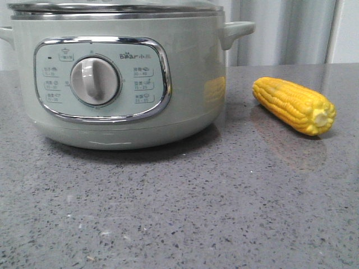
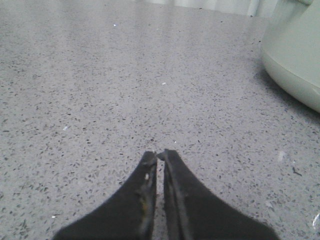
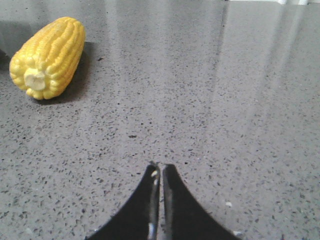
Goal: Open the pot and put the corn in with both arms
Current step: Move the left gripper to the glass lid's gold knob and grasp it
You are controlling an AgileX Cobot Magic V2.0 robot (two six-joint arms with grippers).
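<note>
black fingers [image 2: 150, 170] of the left gripper [image 2: 160, 156] nearest in the left wrist view, pressed together tip to tip, only a thin slit between them, nothing clamped inside. hanging low over the grey speckled table [image 2: 125, 90], contact with it impossible to judge. beyond and off to one side, the curved sage-green base of the pot [image 2: 295, 55], well apart from the tips.

same picture on the other arm: black fingers [image 3: 172, 185] of the right gripper [image 3: 160, 165] closed against each other, empty, poised over bare table. further out and off to one side, the corn [image 3: 49, 56] lying flat on the stone, pale stub end turned toward the camera, clear of the fingertips.

from the front view, first an open stretch of speckled table [image 1: 179, 213], no arm or gripper visible. then the pot [image 1: 118, 73] standing on the left, chrome-framed control panel [image 1: 102, 78] and grey dial [image 1: 95, 80] facing forward, side handle [image 1: 235, 32] jutting to the right. glass lid [image 1: 112, 8] sitting on the steel rim, pot closed. corn [image 1: 294, 105] on the right, on its side, near the pot but not touching, stub end pointing forward and right, a yellow reflection on the pot's wall. pale curtain [image 1: 280, 31] at the very back.
</note>
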